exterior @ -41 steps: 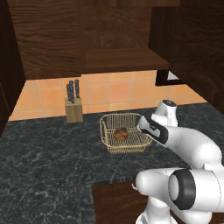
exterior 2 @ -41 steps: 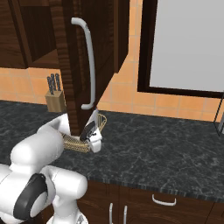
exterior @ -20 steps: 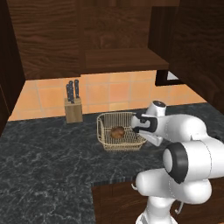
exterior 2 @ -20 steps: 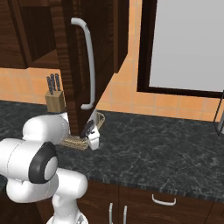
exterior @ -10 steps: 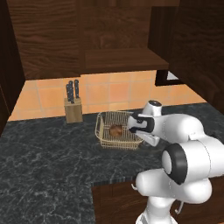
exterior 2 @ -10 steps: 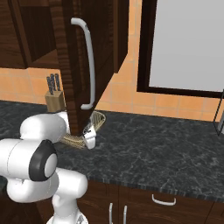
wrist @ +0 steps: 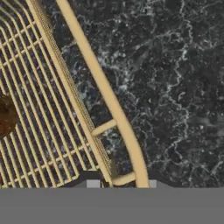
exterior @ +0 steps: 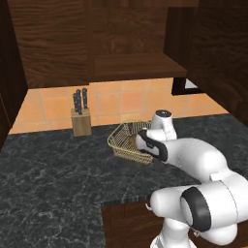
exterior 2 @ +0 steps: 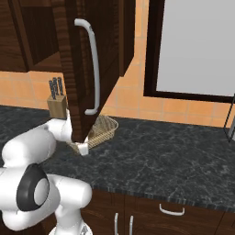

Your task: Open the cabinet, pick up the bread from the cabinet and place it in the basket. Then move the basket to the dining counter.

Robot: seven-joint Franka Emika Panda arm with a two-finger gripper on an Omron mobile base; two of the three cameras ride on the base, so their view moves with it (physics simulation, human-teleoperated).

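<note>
The golden wire basket [exterior: 125,141] stands on the black speckled counter [exterior: 53,179], below the open cabinet [exterior: 131,68]. The cabinet door [exterior 2: 110,50] is swung out, and its silver bar handle [exterior 2: 94,69] faces the right base camera. In that view the door hides part of the basket [exterior 2: 103,129]. My gripper [wrist: 123,183] is at the basket's right side. Its two tips straddle the rim [wrist: 105,89] and mesh wall, shut on them. The brown bread [wrist: 5,116] lies inside the basket at the left edge of the hand view. The dining counter is out of view.
A wooden knife block [exterior: 81,121] stands against the orange tiled wall, left of the basket. A window [exterior 2: 197,46] is set in the wall to the right. Low cabinet fronts with small handles [exterior 2: 172,211] run under the counter edge.
The hand has come down onto the basket's right rim and the jaws have closed around it. The basket has shifted slightly to the left.
</note>
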